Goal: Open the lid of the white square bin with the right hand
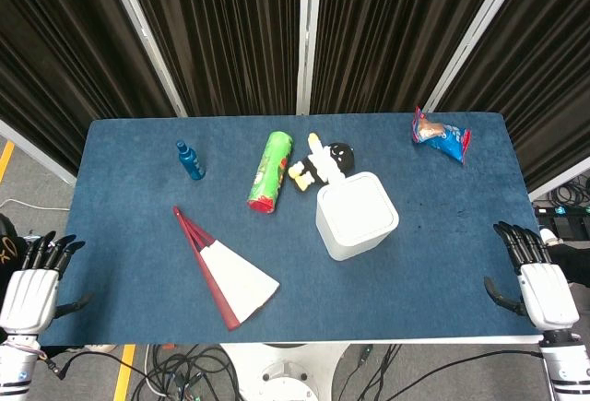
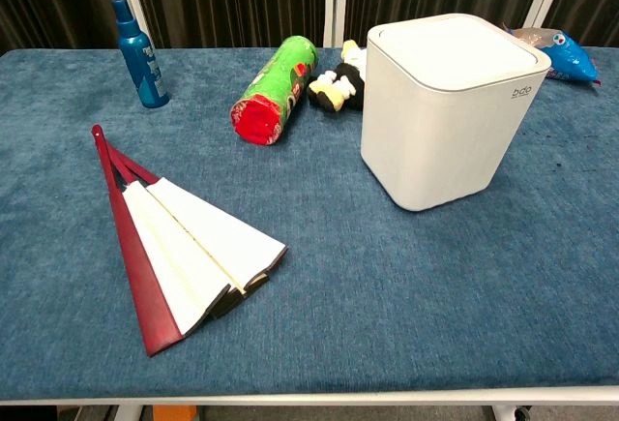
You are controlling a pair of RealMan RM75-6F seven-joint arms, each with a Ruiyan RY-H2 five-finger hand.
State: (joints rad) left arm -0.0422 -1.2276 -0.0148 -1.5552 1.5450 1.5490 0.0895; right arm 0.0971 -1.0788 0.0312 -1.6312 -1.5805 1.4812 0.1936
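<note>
while its lid [image 2: 453, 46] sits flat, white square bin [image 2: 440, 116] stands upright.

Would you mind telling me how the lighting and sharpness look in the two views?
Head view: even light, sharp, faint shadows; both hands, left hand and right hand, clearly visible. Chest view: soft shadow beside the white square bin; the fan stays crisp; table edges bow slightly.

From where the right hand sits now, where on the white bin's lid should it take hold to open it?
Probably the lid rim nearest the right hand, coming in from the bin's right side and above. The lid lies flat and flush, with only a thin seam around it, so fingertips likely must press or hook that edge; no handle shows.
</note>
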